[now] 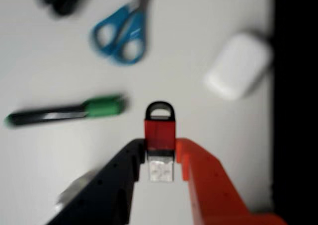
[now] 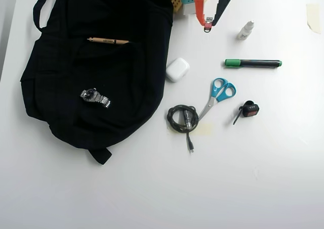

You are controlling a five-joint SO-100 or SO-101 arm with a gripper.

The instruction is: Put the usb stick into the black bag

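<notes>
Two fingers of the gripper point(image 1: 161, 158) pinch the usb stick point(image 1: 160, 133) low on its red casing near the table's far edge; it looks light, rigid, small.

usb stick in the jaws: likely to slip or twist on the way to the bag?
In the wrist view the gripper clamps the usb stick low down, by its narrow edges, so twisting seems unlikely. It looks small and rigid, probably very light. The smooth casing could slide if the grip loosens. The black bag looks floppy, so it may sag under it.
</notes>
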